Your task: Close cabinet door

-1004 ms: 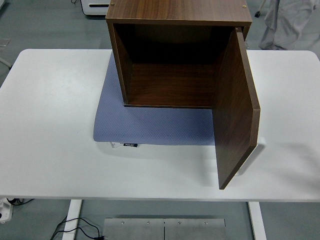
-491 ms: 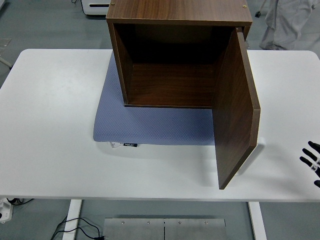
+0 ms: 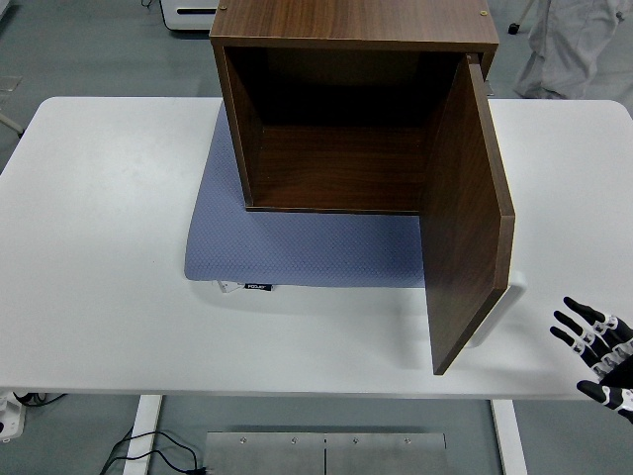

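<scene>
Our right hand (image 3: 596, 348) reaches in over the lower right corner of the white table (image 3: 99, 247), its black fingers (image 3: 572, 321) spread and pointing toward the upper left, released and grasping nothing. Just to the left of our hand, apart from it and not touched, stands the cabinet door (image 3: 465, 218), swung wide open and jutting toward the table's near edge, its free edge the part closest to our fingertips. A small pale handle (image 3: 513, 282) shows on the door's outer face, the face turned toward our hand.

Farther up and to the left of our hand sits the cabinet (image 3: 351, 109) itself, a dark brown wooden box whose open front faces us; we see a bare wooden floor and shadowed back wall inside. The door hangs from the cabinet's right side.

Under the cabinet, and spreading out to the left of the door, lies a blue-grey mat (image 3: 297, 247) with a small dark label at its near edge. It is well to the left of our hand, with the door between them.

Well above our hand, past the table's far edge, we see part of a person (image 3: 574, 45) in light grey clothing standing on the floor. Our left hand does not show in the head view.
</scene>
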You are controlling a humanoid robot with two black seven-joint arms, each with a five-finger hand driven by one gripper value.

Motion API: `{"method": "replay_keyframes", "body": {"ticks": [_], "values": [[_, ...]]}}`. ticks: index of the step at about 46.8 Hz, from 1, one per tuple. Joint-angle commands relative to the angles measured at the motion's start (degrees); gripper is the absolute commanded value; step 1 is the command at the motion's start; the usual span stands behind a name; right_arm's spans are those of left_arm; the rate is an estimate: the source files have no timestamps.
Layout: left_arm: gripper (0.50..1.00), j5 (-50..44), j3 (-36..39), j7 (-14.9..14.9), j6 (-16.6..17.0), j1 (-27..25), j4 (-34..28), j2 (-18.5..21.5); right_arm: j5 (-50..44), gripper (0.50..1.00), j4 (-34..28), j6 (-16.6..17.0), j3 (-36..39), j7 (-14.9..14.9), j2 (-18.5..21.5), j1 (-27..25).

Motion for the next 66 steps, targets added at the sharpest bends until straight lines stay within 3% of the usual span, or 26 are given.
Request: {"method": "replay_keyframes", "body": {"ticks": [1,49,66], "values": [[1.0,0.0,0.0,0.0,0.0,0.03,0.0,0.0,-0.96,1.0,0.85,-0.18,0.01,0.0,0.79,0.07],[1.0,0.0,0.0,0.0,0.0,0.03,0.0,0.0,-6.32,1.0,3.22,-0.79,-6.23,0.0,9.85,5.43],[1.0,0.0,0.0,0.0,0.0,-0.06,0.0,0.0,-7.64,1.0,3.22,-4.48,-10.71,0.0,13.72,9.3]]}}
